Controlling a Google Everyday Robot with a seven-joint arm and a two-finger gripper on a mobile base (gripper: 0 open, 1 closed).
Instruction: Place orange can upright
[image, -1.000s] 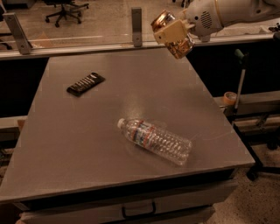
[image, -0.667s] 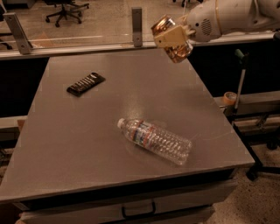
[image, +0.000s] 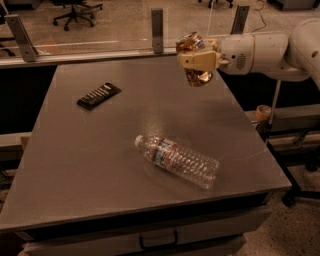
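Note:
The orange can is shiny orange-gold and nearly upright, its silver top rim uppermost. My gripper is shut on it, its pale fingers clamped across the can's middle. The white arm reaches in from the right. The can hangs in the air above the far right part of the grey table; the gripper covers its middle.
A clear plastic water bottle lies on its side near the table's front right. A flat black packet lies at the far left. A glass barrier with metal posts runs along the back edge. Shelving stands at the right.
The arm has swung the can from tilted to nearly upright and moved it slightly left and down over the table. The bottle and black packet have not moved.

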